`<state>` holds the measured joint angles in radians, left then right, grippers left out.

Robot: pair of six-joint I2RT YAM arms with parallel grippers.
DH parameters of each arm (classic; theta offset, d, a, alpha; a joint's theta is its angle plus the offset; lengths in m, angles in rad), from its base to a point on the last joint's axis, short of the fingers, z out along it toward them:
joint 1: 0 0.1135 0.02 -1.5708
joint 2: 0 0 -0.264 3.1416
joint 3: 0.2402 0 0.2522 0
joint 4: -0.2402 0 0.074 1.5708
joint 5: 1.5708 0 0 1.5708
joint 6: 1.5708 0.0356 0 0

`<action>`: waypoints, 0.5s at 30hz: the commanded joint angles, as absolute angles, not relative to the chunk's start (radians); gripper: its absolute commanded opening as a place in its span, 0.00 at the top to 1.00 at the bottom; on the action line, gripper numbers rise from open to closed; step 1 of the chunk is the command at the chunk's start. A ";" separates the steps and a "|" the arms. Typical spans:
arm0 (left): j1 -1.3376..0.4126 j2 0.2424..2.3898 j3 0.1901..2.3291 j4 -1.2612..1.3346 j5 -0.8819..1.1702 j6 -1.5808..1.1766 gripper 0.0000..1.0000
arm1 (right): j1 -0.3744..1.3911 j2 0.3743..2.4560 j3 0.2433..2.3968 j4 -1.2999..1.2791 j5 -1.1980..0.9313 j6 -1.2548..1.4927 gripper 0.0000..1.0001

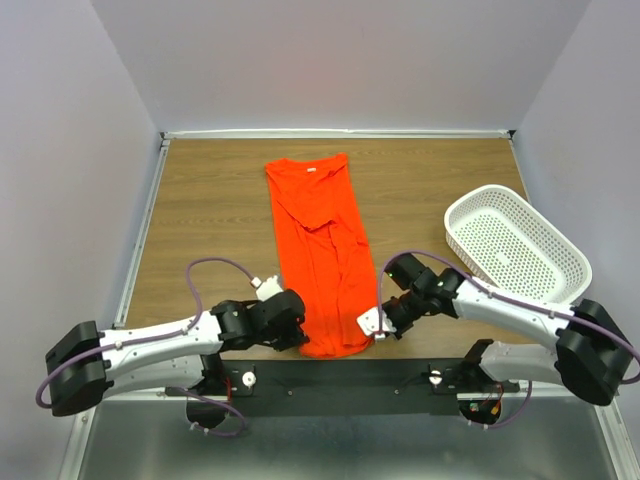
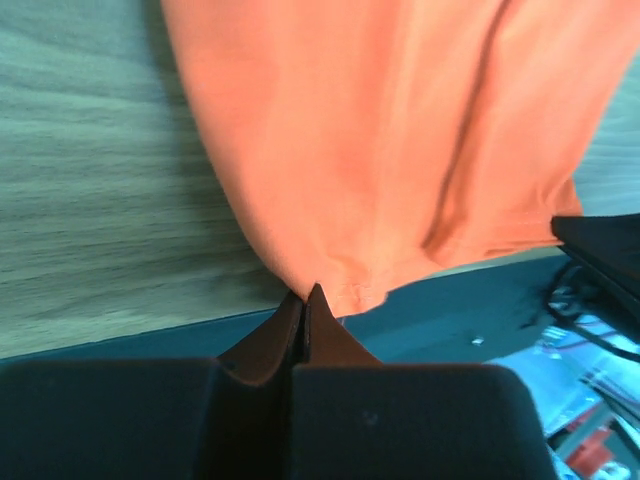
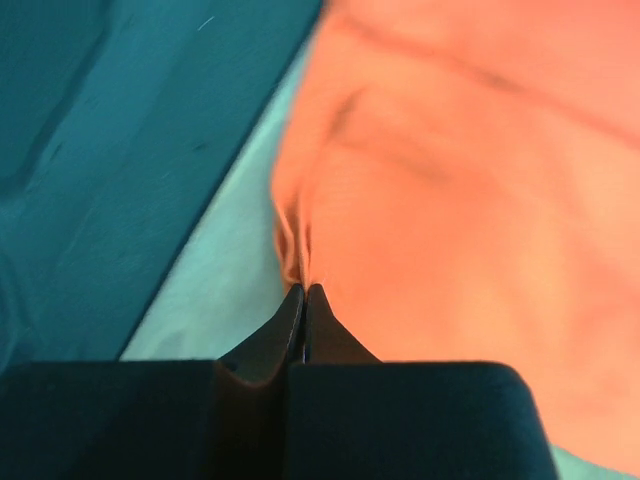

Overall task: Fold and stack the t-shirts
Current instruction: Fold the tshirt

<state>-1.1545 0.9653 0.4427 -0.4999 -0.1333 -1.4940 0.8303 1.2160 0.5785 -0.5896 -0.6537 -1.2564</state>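
Lying near-to-far, t-shirt (image 1: 320, 250), collar (image 1: 312, 168) at far end.

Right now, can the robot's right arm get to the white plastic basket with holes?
Probably yes. The white perforated plastic basket sits beside the right arm, nothing between. But its fingers are shut on the orange cloth t-shirt, so it must let go first.

The t-shirt (image 1: 318, 255) lies lengthwise down the middle of my table (image 1: 210, 200), collar far, hem near. My left gripper (image 2: 305, 291) is at its near left corner, my right gripper (image 3: 303, 290) at the near right. The basket (image 1: 515, 250) sits well right of it.
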 commanded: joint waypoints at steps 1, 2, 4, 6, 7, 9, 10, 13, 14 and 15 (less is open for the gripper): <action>-1.102 0.893 0.465 -0.515 -0.132 -1.465 1.00 | 0.805 1.152 0.676 -0.557 -0.679 -1.123 0.99; -1.085 0.862 0.468 -0.518 -0.133 -1.451 1.00 | 0.780 1.151 0.690 -0.552 -0.692 -1.105 0.99; -1.007 0.839 0.483 -0.512 -0.133 -1.399 1.00 | 0.753 1.155 0.718 -0.528 -0.696 -1.054 0.99; -0.941 0.827 0.500 -0.486 -0.123 -1.355 1.00 | 0.712 1.178 0.750 -0.493 -0.692 -1.014 0.99; -0.878 0.833 0.521 -0.474 -0.118 -1.306 1.00 | 0.701 1.192 0.759 -0.480 -0.687 -0.999 0.99; -0.815 0.871 0.548 -0.427 -0.089 -1.249 1.00 | 0.663 1.244 0.787 -0.459 -0.667 -0.985 1.00; -0.739 0.893 0.573 -0.405 -0.075 -1.221 1.00 | 0.651 1.264 0.819 -0.436 -0.657 -0.964 0.99; -0.632 0.994 0.638 -0.328 -0.015 -1.117 1.00 | 0.597 1.349 0.898 -0.404 -0.638 -0.939 0.99; -0.573 1.046 0.658 -0.316 -0.005 -1.067 1.00 | 0.575 1.374 0.922 -0.400 -0.631 -0.937 0.99; -0.548 1.072 0.678 -0.287 -0.006 -1.049 1.00 | 0.569 1.396 0.948 -0.396 -0.623 -0.934 0.99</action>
<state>-0.6544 0.9779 0.6003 -0.4019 -0.0631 -1.2194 0.6041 1.3296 0.8642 -0.4614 -0.6548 -0.9878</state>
